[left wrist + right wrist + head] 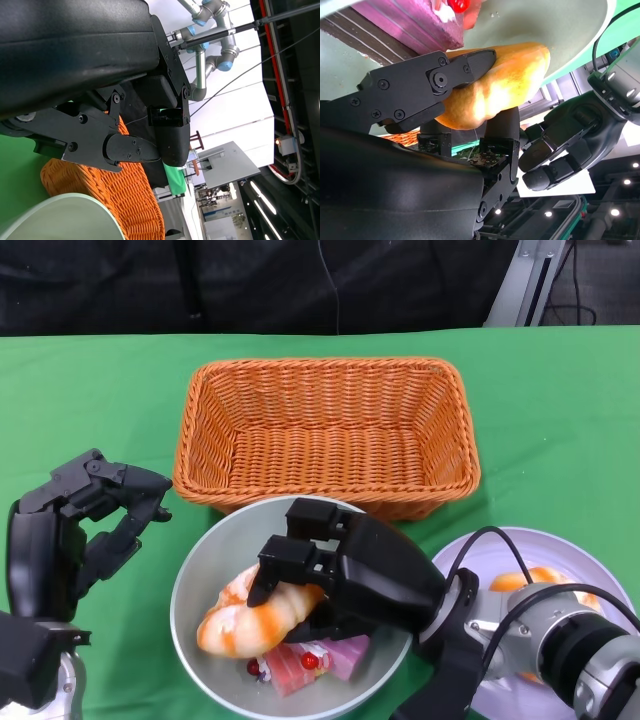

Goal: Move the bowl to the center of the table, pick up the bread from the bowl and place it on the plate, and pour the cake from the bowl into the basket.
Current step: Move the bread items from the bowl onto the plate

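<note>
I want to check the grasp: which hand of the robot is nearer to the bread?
The right hand: it reaches into the bowl and grips the bread. The left hand is outside the bowl, over the green table, holding nothing.

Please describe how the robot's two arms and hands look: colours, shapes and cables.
Both hands are black, built of blocky, angular segments with visible round screws: the left hand and the right hand. The right forearm is a silver cylinder with black rings, and thin black cables loop above its wrist.

Green table (560,400), dark backdrop (300,285), prob. ceiling lights (615,212)
</note>
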Tool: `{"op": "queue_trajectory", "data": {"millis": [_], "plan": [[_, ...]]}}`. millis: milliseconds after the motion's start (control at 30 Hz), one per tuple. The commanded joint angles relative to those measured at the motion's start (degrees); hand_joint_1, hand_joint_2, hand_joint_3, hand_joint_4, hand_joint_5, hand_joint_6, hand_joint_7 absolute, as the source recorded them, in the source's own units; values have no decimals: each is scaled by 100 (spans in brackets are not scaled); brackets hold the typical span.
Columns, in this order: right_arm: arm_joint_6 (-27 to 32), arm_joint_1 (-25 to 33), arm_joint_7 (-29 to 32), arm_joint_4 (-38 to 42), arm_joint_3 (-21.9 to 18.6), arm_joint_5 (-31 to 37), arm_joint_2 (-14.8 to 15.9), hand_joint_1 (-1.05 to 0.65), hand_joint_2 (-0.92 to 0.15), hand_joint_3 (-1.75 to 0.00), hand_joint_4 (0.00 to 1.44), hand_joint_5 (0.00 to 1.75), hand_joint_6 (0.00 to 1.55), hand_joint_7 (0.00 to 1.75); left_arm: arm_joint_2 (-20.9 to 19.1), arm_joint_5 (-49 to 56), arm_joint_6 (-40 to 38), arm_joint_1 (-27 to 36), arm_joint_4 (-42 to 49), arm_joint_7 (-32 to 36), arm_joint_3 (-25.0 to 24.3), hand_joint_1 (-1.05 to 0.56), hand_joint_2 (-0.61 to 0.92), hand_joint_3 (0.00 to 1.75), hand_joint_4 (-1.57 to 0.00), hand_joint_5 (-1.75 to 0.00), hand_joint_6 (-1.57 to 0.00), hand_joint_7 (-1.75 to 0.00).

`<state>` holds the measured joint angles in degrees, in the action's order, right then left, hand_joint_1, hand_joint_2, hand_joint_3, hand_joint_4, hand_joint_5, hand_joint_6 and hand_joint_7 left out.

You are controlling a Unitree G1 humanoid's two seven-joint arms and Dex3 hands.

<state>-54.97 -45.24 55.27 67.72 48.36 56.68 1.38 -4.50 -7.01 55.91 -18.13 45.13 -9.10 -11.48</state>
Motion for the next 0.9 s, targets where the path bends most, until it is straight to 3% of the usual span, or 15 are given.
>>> {"op": "queue_trajectory", "data": {"millis": [33,133,200,400,800,900], "plan": [[-121,-11,123,-61,-105,-88,67,-8,-92,-16,72,174,69,136,-109,-64,-31,-20,-53,-15,-37,-23,92,29,-85,-127,-95,-90],[-231,4,69,-77,-180,-160,92,-9,-92,-13,76,161,78,110,-116,-69,-6,-23,-33,-24,-38,-21,92,30,-85,-126,-96,-89],[-318,39,-51,-74,-276,-265,94,-10,-92,-14,77,158,81,104,-128,-106,29,-39,6,-76,-41,-21,92,31,-85,-126,-95,-88],[-483,117,-95,-276,-548,-441,194,-15,-92,-36,80,160,81,107,-168,-9,-35,-14,-16,12,-56,-24,92,29,-85,-125,-97,-87],[-791,308,-327,-729,-1078,-777,327,-9,-90,-36,82,157,82,105,-195,-233,-146,29,-88,-171,-67,-21,92,29,-87,-122,-99,-83],[-863,411,-426,-943,-1221,-892,371,-9,-82,-53,81,156,82,107,-208,-249,-172,52,-146,-167,-68,-20,92,30,-88,-121,-99,-82]]}}
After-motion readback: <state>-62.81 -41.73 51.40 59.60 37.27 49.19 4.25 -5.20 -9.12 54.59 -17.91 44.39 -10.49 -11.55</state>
